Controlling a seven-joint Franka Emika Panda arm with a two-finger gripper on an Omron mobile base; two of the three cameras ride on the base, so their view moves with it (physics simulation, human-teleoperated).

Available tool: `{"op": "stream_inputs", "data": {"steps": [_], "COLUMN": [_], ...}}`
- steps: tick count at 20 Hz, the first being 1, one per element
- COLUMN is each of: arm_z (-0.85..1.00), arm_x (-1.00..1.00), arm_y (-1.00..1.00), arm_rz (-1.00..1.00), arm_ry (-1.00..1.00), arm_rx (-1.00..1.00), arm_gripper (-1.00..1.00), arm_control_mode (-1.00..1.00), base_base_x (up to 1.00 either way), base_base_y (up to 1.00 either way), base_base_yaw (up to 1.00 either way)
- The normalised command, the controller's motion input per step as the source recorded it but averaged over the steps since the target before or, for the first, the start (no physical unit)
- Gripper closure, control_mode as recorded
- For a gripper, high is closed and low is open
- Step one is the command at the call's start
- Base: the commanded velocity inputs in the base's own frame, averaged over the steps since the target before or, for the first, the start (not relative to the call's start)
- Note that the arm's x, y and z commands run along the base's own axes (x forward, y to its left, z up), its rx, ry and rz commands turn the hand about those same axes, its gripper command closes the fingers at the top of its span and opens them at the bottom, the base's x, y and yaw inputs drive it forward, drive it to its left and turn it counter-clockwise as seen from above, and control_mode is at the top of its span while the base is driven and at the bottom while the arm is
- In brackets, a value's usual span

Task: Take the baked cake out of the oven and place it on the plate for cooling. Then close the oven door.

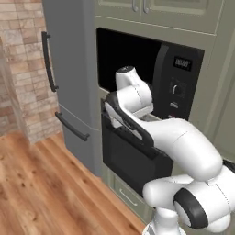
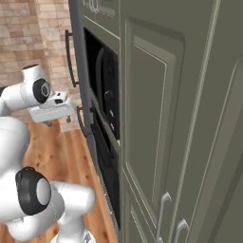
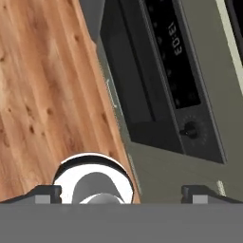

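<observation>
The black oven (image 1: 137, 156) is built into the grey-green cabinet wall below the microwave. Its oven door (image 1: 124, 160) looks shut and lies flat against the front. In the hand view, the oven door (image 3: 128, 85) shows its dark window beside the control strip (image 3: 175, 61), which has a display and a round knob (image 3: 190, 129). My gripper (image 2: 57, 121) hangs open in front of the oven and a little away from it, pointing down at the floor. Its fingertips (image 3: 47, 193) stand wide apart with nothing between them. The cake and the plate are out of view.
A larger black microwave (image 1: 137, 64) with a side keypad sits above the oven. The tall grey fridge (image 1: 69, 78) with long dark handles stands to the left, a brick wall (image 1: 18, 69) beyond it. A drawer (image 1: 128, 197) lies under the oven. Wooden floor (image 1: 41, 193) spreads in front.
</observation>
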Motion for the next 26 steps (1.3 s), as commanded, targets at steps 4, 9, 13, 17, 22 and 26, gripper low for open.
{"op": "stream_inputs", "data": {"steps": [4, 9, 13, 17, 22, 26], "arm_z": [-0.77, -0.73, -0.79, -0.63, -0.60, -0.52], "arm_x": [0.16, 0.34, 0.49, 0.56, 0.55, 0.56], "arm_y": [0.20, -0.04, -0.40, -0.32, -0.31, -0.17], "arm_rz": [-0.03, -0.07, -0.07, -0.09, -0.08, -0.06], "arm_ry": [0.06, 0.06, 0.00, 0.00, 0.06, 0.11], "arm_rx": [-0.29, -0.22, -0.16, -0.17, -0.16, -0.14], "arm_gripper": [-1.00, -1.00, -1.00, -1.00, -1.00, -1.00], "arm_control_mode": [-1.00, -1.00, -1.00, -1.00, -1.00, -1.00], "base_base_x": [0.00, 0.00, 0.00, 0.00, 0.00, 0.00], "base_base_y": [0.00, 0.00, 0.00, 0.00, 0.00, 0.00], "base_base_yaw": [0.00, 0.00, 0.00, 0.00, 0.00, 0.00]}}
